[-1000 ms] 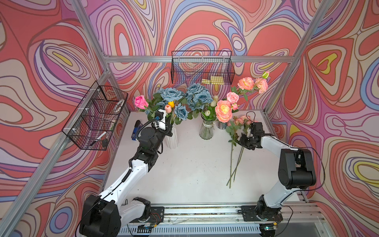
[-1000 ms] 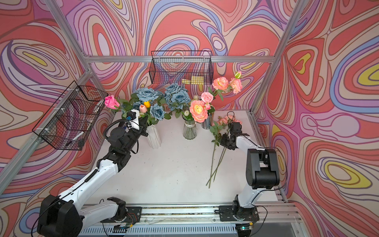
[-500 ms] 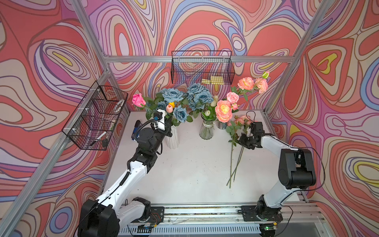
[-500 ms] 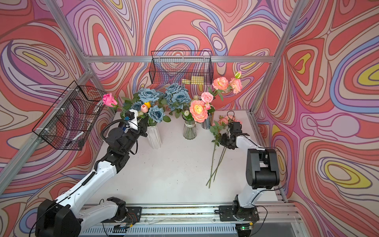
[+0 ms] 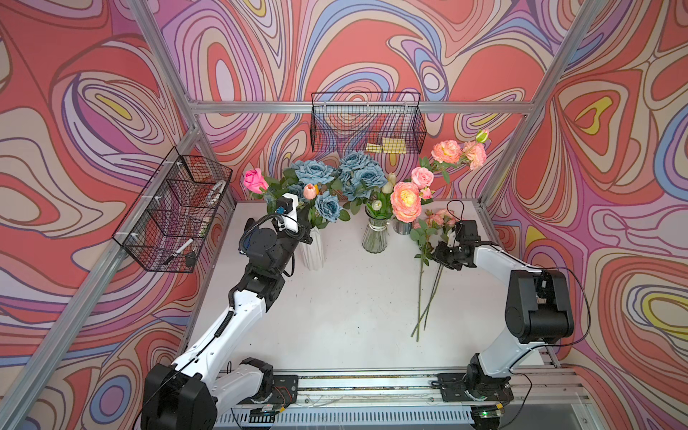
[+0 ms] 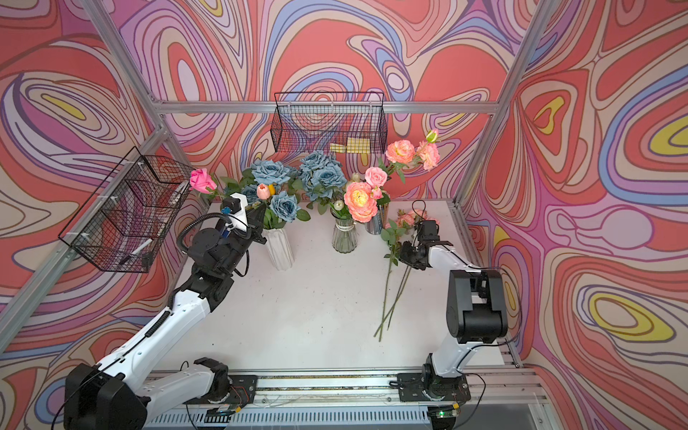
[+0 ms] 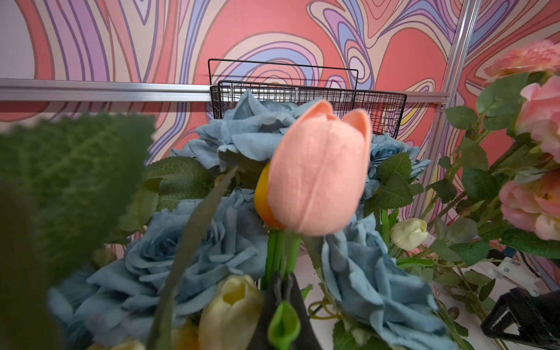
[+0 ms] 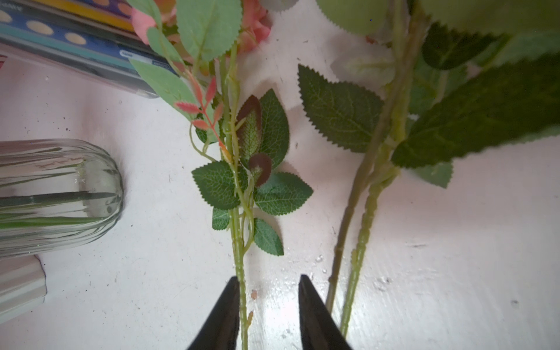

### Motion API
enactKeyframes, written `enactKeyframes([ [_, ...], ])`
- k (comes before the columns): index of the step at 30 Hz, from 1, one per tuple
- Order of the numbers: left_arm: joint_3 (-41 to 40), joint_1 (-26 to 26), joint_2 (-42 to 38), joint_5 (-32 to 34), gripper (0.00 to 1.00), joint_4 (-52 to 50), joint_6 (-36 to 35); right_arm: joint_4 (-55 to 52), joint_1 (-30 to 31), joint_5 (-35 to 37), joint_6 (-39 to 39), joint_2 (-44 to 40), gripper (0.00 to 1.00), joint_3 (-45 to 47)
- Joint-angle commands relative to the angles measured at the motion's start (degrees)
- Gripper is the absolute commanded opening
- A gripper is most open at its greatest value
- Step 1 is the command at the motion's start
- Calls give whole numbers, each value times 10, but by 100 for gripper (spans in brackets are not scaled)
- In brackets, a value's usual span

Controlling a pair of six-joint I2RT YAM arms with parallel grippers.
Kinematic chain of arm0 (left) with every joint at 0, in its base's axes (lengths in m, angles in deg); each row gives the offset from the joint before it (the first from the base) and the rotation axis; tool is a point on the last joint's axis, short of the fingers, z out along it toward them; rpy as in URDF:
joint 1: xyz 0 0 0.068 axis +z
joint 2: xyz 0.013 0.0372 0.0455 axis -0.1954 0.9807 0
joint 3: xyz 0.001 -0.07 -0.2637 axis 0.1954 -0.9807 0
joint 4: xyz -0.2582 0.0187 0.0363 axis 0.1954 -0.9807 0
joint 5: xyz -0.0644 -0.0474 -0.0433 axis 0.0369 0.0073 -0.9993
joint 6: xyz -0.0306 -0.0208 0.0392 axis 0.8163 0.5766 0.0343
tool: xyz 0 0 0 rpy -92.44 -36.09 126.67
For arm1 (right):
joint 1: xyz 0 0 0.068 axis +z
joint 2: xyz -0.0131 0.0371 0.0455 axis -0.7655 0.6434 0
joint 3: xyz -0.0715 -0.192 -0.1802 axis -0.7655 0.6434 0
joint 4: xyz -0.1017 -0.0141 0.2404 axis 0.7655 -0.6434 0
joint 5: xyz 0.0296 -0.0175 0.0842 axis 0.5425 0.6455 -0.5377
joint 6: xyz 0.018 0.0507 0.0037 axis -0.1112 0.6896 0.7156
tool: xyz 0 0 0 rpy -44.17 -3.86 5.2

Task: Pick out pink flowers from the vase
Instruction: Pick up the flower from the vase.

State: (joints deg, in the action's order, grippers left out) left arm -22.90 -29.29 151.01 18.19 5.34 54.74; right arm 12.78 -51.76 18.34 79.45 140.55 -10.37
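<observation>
A white ribbed vase (image 5: 312, 251) holds dusty-blue roses, a bright pink rose (image 5: 255, 180) and a peach-pink tulip (image 7: 318, 175). My left gripper (image 7: 281, 277) is shut among these blooms, its tips closed on green stems right under the tulip. More pink flowers (image 5: 405, 201) stand in a glass vase (image 5: 375, 236) and a metal cup. Pink flowers (image 5: 439, 219) with long stems (image 5: 420, 298) lie on the table. My right gripper (image 8: 269, 277) hovers open just above them; one stem (image 8: 242, 291) lies between its fingers, against one of them.
Wire baskets hang on the back wall (image 5: 366, 123) and the left wall (image 5: 175, 219). Aluminium frame posts (image 5: 499, 178) edge the white table (image 5: 335, 316). Blue roses (image 7: 181, 257) and white buds crowd round my left gripper.
My left gripper opened briefly and shut again on the stems. The pink rose swayed left and back, and the tulip sits slightly higher. The right arm has not moved.
</observation>
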Motion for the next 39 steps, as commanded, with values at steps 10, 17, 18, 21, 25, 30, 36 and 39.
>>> enactKeyframes([
  [10, 40, -1, -25, -10, 0, -10, 8, 6, -2, -35, 2, -52, 35, -19],
  [17, 64, -1, -21, -27, 0, -17, 25, 23, -1, -93, 19, -139, 36, -41],
  [18, 70, -1, -19, -30, 0, -19, 27, 31, -2, -108, 23, -152, 36, -41],
  [21, 85, 0, -17, -39, 0, -25, 34, 59, -1, -146, 40, -195, 37, -38],
  [25, 106, 0, -15, -50, 0, -33, 41, 77, -1, -171, 55, -239, 37, -41],
  [30, 135, 0, -17, -61, 0, -49, 45, 123, -1, -214, 85, -287, 39, -36],
  [36, 161, -1, -24, -71, 0, -55, 48, 220, 0, -320, 122, -337, 40, -41],
  [39, 175, 0, -27, -77, 0, -55, 50, 247, 10, -361, 112, -359, 40, -46],
])
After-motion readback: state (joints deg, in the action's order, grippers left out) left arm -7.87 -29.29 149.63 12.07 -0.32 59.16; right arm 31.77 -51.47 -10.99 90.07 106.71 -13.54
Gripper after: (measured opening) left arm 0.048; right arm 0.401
